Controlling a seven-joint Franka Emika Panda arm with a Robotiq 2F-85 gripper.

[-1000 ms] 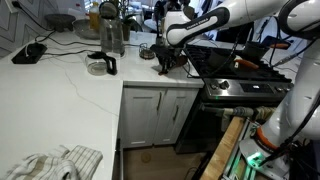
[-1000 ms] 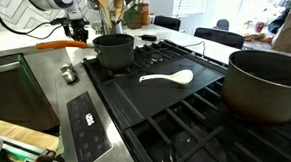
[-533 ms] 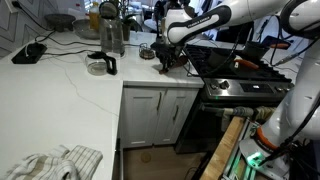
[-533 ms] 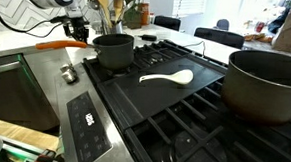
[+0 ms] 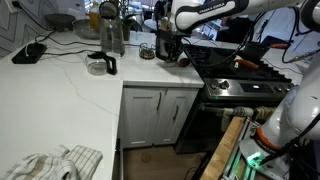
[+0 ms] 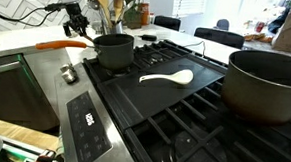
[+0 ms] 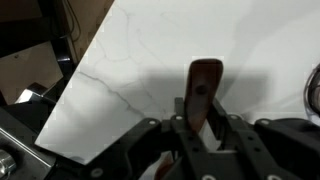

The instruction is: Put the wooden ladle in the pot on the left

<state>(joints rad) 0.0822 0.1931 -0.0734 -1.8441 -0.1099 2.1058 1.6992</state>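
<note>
My gripper [image 7: 203, 122] is shut on the wooden ladle [image 7: 205, 80]. Its brown handle stands up between the fingers over the white counter. In both exterior views the gripper [image 6: 76, 27] [image 5: 168, 48] hangs just left of the small dark pot [image 6: 113, 50] at the stove's left rear. It is above the counter beside the pot. In the exterior views the ladle is mostly hidden by the fingers. Its bowl end cannot be seen.
A white spoon [image 6: 168, 78] lies on the stove middle. A large dark pot [image 6: 271, 83] stands at the right. A holder of utensils [image 6: 104, 11] is behind the small pot. A clear pitcher [image 5: 112, 35] and a glass carafe [image 5: 100, 65] stand on the counter. A cloth [image 5: 55, 163] lies near its front corner.
The arm has risen and the gripper has lifted off the counter with the ladle in it, staying beside the small pot.
</note>
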